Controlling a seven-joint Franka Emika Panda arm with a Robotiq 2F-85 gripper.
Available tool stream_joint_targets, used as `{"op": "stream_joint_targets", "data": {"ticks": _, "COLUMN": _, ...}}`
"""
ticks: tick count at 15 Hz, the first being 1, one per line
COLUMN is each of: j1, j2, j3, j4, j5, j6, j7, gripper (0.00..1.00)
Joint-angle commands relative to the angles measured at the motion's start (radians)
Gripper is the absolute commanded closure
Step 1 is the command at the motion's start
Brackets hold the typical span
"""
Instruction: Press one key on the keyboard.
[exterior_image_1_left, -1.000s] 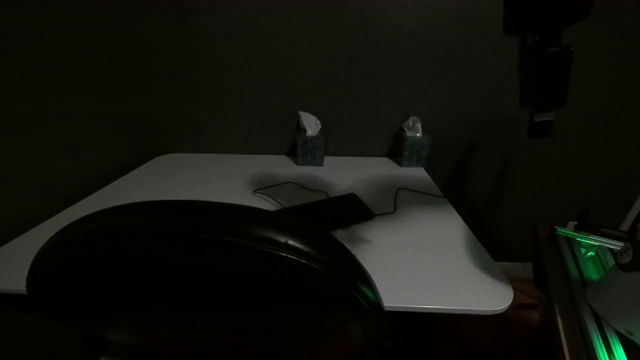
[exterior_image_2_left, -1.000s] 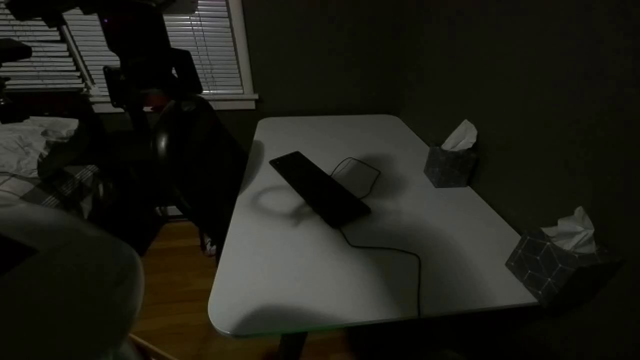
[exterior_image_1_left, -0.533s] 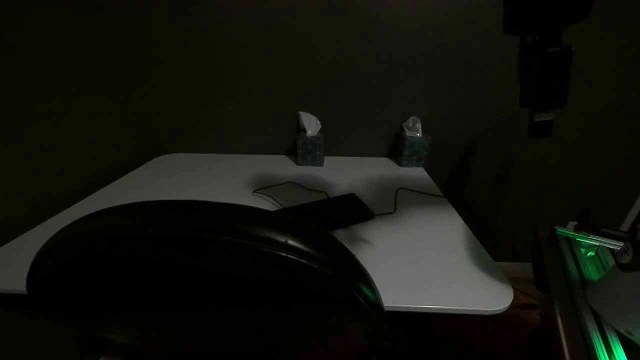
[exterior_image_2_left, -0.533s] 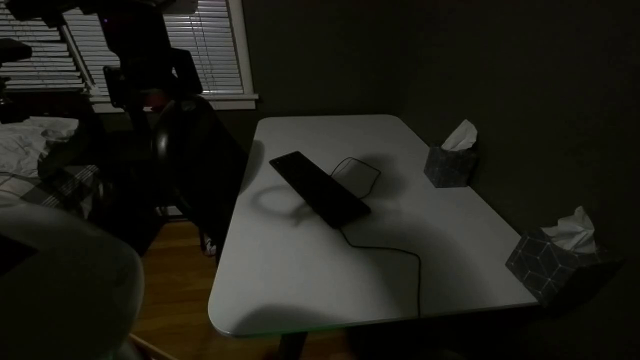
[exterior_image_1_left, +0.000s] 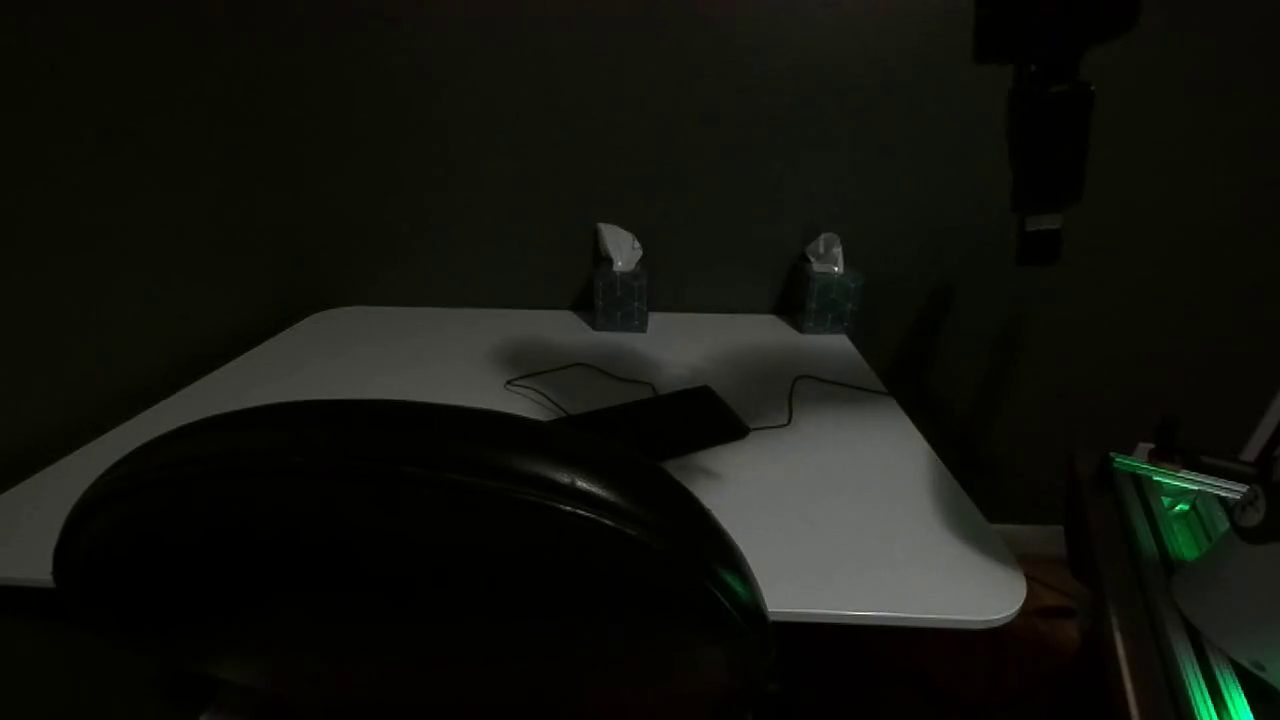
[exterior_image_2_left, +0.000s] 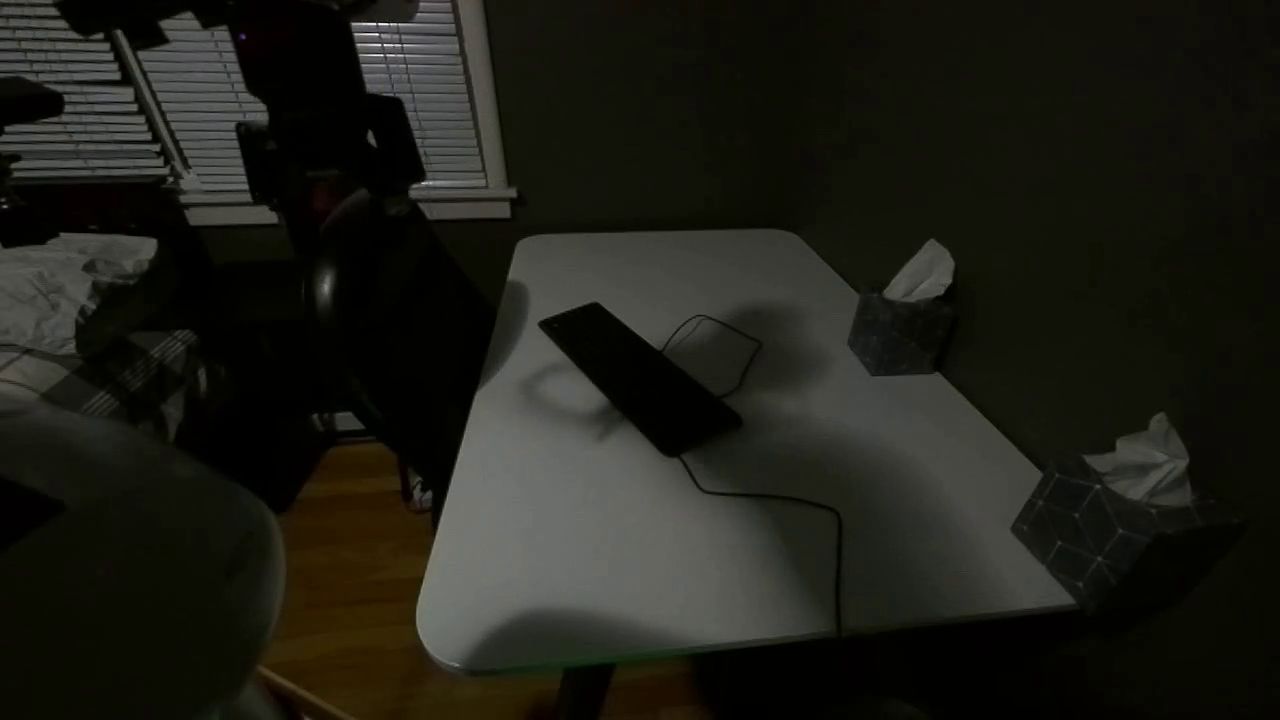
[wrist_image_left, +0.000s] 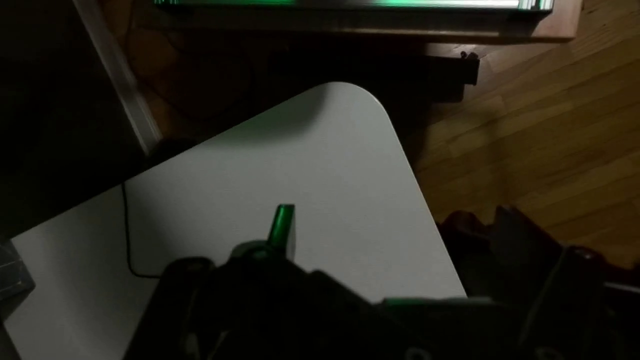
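Note:
The keyboard (exterior_image_1_left: 675, 420), a thin black slab, lies flat on the white tabletop (exterior_image_1_left: 850, 530). It shows whole in an exterior view (exterior_image_2_left: 640, 380), but in the other its near left part is hidden behind the chair back. Single keys cannot be made out in the dark. It does not show in the wrist view, where only a black cord (wrist_image_left: 128, 235) is seen. My gripper (wrist_image_left: 395, 215) has its two fingers wide apart with nothing between them. It hangs high above the table level in both exterior views (exterior_image_1_left: 1040, 240) (exterior_image_2_left: 348, 215), well apart from the keyboard.
A black chair back (exterior_image_1_left: 400, 520) stands at the table's edge; it also shows beside the table (exterior_image_2_left: 395, 330). Two tissue boxes (exterior_image_1_left: 621, 300) (exterior_image_1_left: 832, 300) stand at the wall side. Cords lie by the keyboard. The tabletop corner (wrist_image_left: 345, 115) is below my gripper.
The arm and gripper stay still between the two earlier moments, then shift a little leftward in an exterior view, and rightward in the other. The keyboard has not moved.

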Motion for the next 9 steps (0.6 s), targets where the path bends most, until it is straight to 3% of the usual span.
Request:
{"op": "stream_joint_targets", "data": {"ticks": 1, "j1": -0.037, "j2": 0.179, "j3": -0.057, "j4": 0.097, "j5": 0.026, "j6": 0.074, "j7": 0.025, "gripper": 0.0}}
{"op": "stream_joint_targets", "data": {"ticks": 4, "j1": -0.052, "j2": 0.331, "j3": -0.117, "j4": 0.181, "j5": 0.077, "j6": 0.133, "j7": 0.007, "gripper": 0.0}}
{"op": "stream_joint_targets", "data": {"ticks": 5, "j1": -0.054, "j2": 0.383, "j3": -0.137, "j4": 0.212, "j5": 0.108, "j6": 0.149, "j7": 0.001, "gripper": 0.25}}
{"op": "stream_joint_targets", "data": {"ticks": 6, "j1": -0.055, "j2": 0.43, "j3": -0.154, "j4": 0.24, "j5": 0.137, "j6": 0.169, "j7": -0.002, "gripper": 0.27}}
{"op": "stream_joint_targets", "data": {"ticks": 9, "j1": -0.058, "j2": 0.563, "j3": -0.194, "j4": 0.319, "j5": 0.222, "j6": 0.267, "j7": -0.01, "gripper": 0.51}}
